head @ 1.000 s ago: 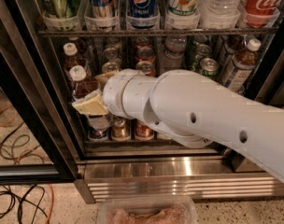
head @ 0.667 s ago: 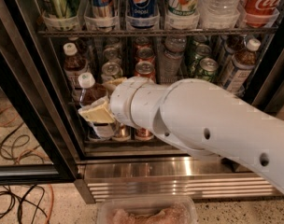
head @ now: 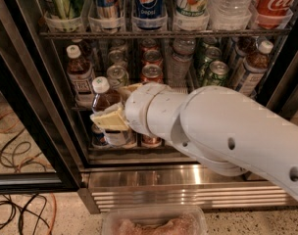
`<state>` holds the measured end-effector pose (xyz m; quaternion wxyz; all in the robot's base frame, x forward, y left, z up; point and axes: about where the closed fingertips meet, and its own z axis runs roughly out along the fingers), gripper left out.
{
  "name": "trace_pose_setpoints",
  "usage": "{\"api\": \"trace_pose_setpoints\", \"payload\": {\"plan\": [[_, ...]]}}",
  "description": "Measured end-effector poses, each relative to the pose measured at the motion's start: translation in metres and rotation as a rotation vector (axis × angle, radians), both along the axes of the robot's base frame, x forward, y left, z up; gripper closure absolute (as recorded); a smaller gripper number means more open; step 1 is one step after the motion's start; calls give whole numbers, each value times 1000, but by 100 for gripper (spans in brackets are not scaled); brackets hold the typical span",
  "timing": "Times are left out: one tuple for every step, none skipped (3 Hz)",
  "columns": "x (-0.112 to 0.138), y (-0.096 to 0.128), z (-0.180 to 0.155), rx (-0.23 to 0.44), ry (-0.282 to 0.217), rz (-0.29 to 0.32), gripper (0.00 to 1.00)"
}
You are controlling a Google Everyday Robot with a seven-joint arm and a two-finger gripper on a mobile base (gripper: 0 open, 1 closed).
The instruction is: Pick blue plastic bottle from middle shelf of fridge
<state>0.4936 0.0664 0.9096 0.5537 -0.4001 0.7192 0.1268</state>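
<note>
The fridge [head: 188,187] stands open in front of me. My gripper [head: 115,105] is at the left of the middle shelf [head: 83,107], shut on the blue plastic bottle [head: 104,98]. The bottle has a white cap and brown drink. One cream finger [head: 110,119] lies across its front and the other shows behind it. The bottle is upright, just in front of the shelf's cans. A similar bottle [head: 79,75] stands on the shelf to its left. My white arm [head: 222,126] hides the shelf's front right part.
Soda cans [head: 151,72] and a ribbed water bottle [head: 178,62] fill the shelf behind. The upper rack [head: 163,33] of cans is close above. The black door frame [head: 34,102] is at left, cables [head: 21,207] lie on the floor, and a clear tub [head: 154,222] is below.
The gripper has moved right and slightly down with the bottle in it, drawing the bottle away from the similar bottle on the left.
</note>
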Motion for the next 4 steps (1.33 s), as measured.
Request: {"api": "trace_pose_setpoints", "payload": {"plan": [[-11,-26,-3,7,19,-38,100],[-25,-49,-7,2,36,-60,100],[-43,-73,-17,0,60,-105,100],[-44,-75,-18,2,63,-111,100]]}}
